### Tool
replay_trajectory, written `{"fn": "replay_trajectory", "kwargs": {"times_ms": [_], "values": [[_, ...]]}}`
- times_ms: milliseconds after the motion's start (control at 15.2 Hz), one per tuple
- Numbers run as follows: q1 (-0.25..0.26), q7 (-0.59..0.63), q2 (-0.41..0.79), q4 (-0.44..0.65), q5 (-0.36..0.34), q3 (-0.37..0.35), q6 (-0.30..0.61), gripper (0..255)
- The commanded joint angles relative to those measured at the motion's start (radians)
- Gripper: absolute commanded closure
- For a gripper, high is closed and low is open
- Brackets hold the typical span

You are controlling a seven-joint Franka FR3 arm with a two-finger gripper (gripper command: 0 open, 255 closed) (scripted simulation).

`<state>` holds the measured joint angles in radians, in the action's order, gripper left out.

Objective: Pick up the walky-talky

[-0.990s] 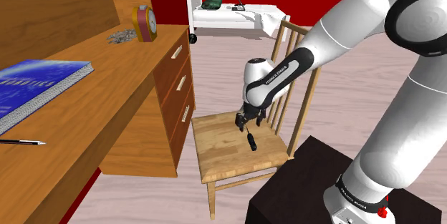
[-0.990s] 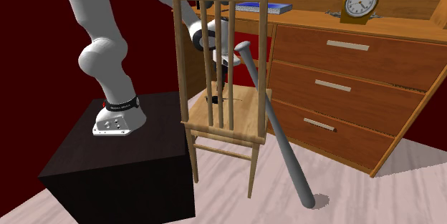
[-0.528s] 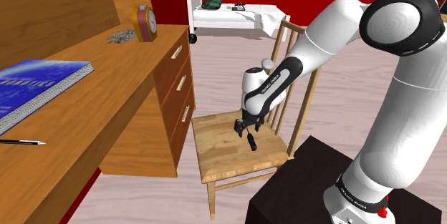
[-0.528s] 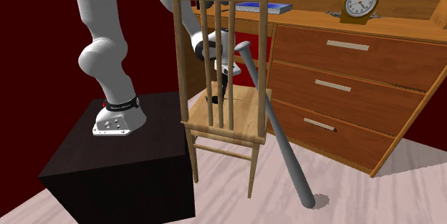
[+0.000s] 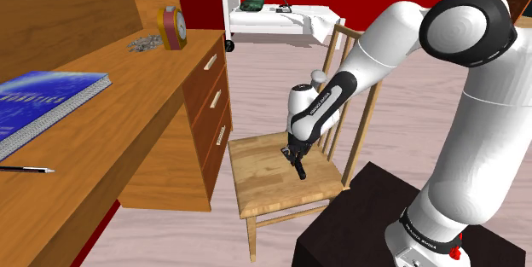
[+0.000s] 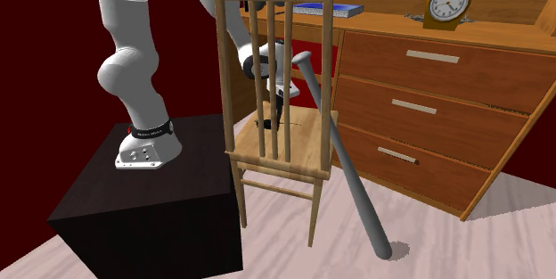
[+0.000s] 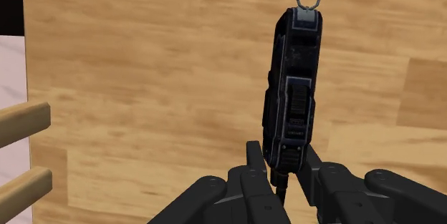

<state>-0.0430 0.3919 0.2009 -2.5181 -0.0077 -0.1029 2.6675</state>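
The walky-talky [image 7: 292, 94] is a slim black handset with a small ring at its far end, lying flat on the wooden chair seat [image 7: 143, 79]. My gripper [image 7: 283, 152] has its two black fingers clasping the handset's near end. In the shoulder view the gripper [image 5: 294, 156] is down at the seat [image 5: 260, 176], and the walky-talky [image 5: 298, 171] pokes out just below the fingers. From the second exterior view the gripper [image 6: 274, 110] shows behind the chair's back slats, with the dark handset [image 6: 265, 124] on the seat.
A grey baseball bat [image 6: 349, 175] leans against the chair on the side towards the desk. The wooden desk [image 5: 102, 129] with drawers stands close to the shoulder view's left, bearing a blue book [image 5: 43, 103] and a clock [image 5: 175, 26]. My black stand [image 6: 143, 206] adjoins the chair.
The gripper has come down the last bit to the seat, and its fingers have gone from open to shut around the walky-talky's end.
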Motion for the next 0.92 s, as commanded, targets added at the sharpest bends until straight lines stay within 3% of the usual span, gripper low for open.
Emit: {"fn": "replay_trajectory", "kwargs": {"times_ms": [0,264,858], "values": [[0.000,0.000,0.000,0.000,0.000,0.000,0.000,255],[0.000,0.000,0.001,0.000,0.000,0.000,0.000,255],[-0.004,-0.015,-0.126,0.001,0.024,-0.008,-0.126,255]]}}
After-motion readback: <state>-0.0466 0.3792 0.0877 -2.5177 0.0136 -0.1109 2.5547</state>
